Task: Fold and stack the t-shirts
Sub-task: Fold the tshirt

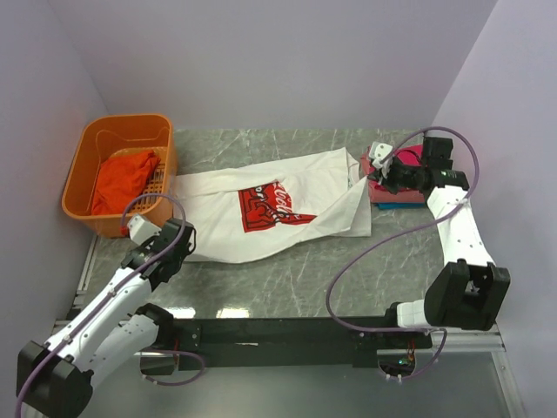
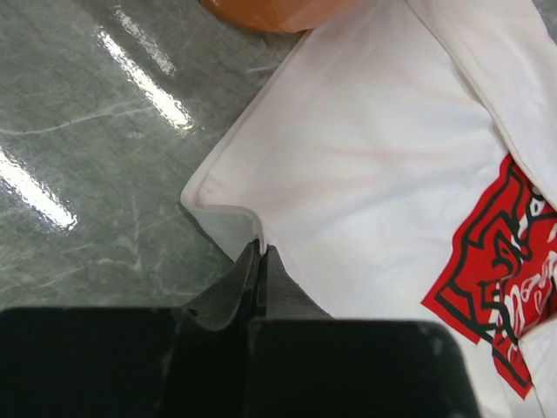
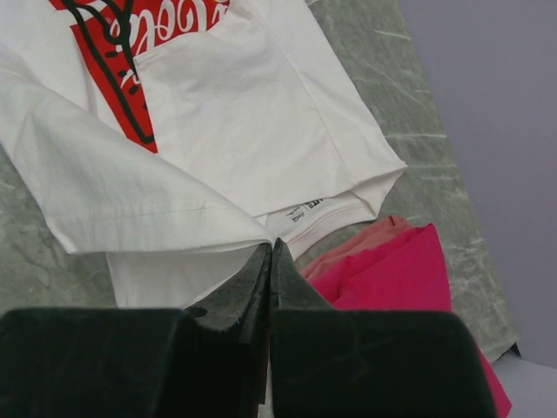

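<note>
On my screen the two arms are a matched pair. The left arm (image 1: 109,305) is made of smooth white shell links set between chunky black joint housings, and the right arm (image 1: 459,228) is built the same way, with one large black housing partway along. A thin lavender left cable (image 1: 161,202) runs along the left arm's links, and a longer lavender right cable (image 1: 344,296) belongs to the other arm. A flat black rail (image 1: 287,333) along the table's near edge carries both bases. Through the wrist cameras, the left gripper (image 2: 259,250) has matte black fingers tapering to thin wedge tips above a wide, boxy black body with faint pale scuffs. The right gripper (image 3: 271,248) looks identical.
</note>
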`<state>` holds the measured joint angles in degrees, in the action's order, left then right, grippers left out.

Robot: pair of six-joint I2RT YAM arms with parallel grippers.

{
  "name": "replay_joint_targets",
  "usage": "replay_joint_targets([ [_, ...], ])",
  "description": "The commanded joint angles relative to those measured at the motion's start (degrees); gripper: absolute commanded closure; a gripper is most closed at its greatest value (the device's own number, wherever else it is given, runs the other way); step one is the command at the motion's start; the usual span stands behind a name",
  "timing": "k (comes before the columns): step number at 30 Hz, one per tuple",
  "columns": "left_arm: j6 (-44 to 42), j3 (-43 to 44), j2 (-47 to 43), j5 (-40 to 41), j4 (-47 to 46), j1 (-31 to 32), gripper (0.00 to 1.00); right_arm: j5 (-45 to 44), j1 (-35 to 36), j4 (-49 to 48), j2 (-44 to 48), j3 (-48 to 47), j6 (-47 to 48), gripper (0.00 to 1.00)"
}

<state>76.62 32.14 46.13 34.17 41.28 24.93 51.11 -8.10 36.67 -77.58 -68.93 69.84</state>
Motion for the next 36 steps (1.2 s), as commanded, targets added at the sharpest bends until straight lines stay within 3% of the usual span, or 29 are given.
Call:
replay_joint_targets([
  [1, 1.3, 1.3, 2.1, 4.2, -3.0, -0.6, 1.0, -1.0, 0.5, -2.6, -2.3, -4.3, -2.3, 1.0],
  [17, -4.6, 5.1, 9.6, 6.6, -10.6, -4.4, 1.0, -2.9, 1.9, -4.1, -13.2, -13.2, -6.5, 1.0],
  [36, -8.3, 8.2, 19.2, 8.3, -16.1, -6.9, 1.0, -7.3, 5.8, -5.6, -20.0, -19.7, -10.4, 1.0],
])
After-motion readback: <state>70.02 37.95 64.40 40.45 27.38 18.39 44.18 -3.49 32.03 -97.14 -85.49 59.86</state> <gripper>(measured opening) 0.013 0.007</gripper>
